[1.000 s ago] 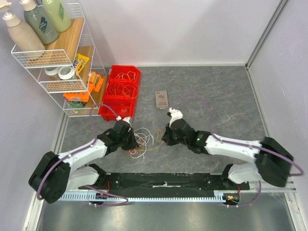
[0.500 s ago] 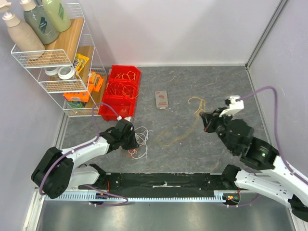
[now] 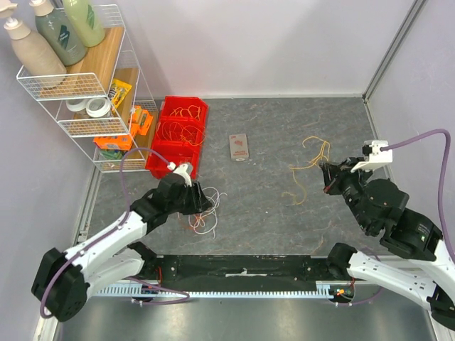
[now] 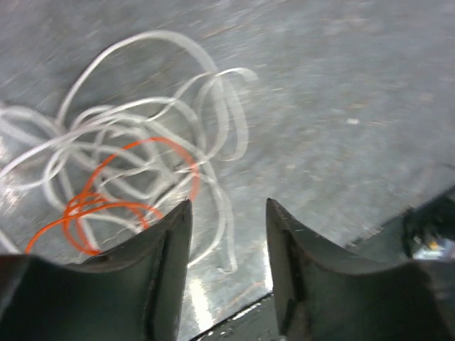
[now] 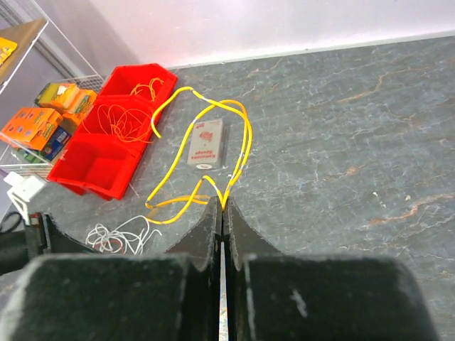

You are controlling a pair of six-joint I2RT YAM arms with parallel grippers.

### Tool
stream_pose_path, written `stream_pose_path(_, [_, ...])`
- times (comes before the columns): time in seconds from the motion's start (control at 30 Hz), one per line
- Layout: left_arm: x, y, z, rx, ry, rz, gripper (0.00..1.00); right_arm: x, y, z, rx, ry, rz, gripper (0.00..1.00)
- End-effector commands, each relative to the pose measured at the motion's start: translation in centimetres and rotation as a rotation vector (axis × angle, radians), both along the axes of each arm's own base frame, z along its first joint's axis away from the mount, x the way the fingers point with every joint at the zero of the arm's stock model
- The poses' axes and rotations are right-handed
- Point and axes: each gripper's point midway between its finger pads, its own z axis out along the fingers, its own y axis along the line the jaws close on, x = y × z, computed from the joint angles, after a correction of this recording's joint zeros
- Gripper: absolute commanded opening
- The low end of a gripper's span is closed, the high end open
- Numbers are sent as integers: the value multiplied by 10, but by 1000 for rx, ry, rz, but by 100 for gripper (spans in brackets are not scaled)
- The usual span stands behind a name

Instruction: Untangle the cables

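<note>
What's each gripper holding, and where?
Right gripper pinches the yellow cable where its loops meet. Left gripper is open, holding nothing, over the white and orange cables.

The table (image 3: 284,128) is rendered in grey, veined with paler marbling and faint rust streaks. A yellow cable (image 5: 248,138) is set off sharply against it. White cables (image 4: 242,128) and an orange cable (image 4: 84,206) are seen over the same grey, glossier there. The bins (image 5: 92,167) are coloured red. The hoses (image 3: 426,135) are tinted purple, and the arms (image 3: 106,241) are finished in white with black joints.
</note>
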Motion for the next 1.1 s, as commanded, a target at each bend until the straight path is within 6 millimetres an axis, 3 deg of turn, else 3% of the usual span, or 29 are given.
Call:
stream_pose_path(0.0, [8,-46,107,-279,-299,-223,59,0,21,-14,6,49,66,0])
stream_pose_path(0.07, [-1,-63,147,-391,-375,-323,75,-1,42,-20,33,68,146,0])
stream_pose_path(0.2, [-27,-95,208,-531,-460,-553,84,-2,82,-39,8,147,283,0])
stream_pose_path(0.37, [-60,-134,247,-583,-529,-761,86,-7,122,-57,-36,217,446,0])
stream_pose_path(0.53, [-70,-158,251,-567,-564,-828,85,-18,143,-56,-10,225,565,0])
stream_pose_path(0.7, [-68,-174,240,-544,-527,-845,72,-26,152,-57,11,233,627,0])
stream_pose_path(0.9, [-55,-175,239,-500,-537,-783,49,-29,153,-57,15,229,646,0])
stream_pose_path(1.07, [-49,-165,232,-433,-529,-743,47,-30,151,-56,15,222,648,0])
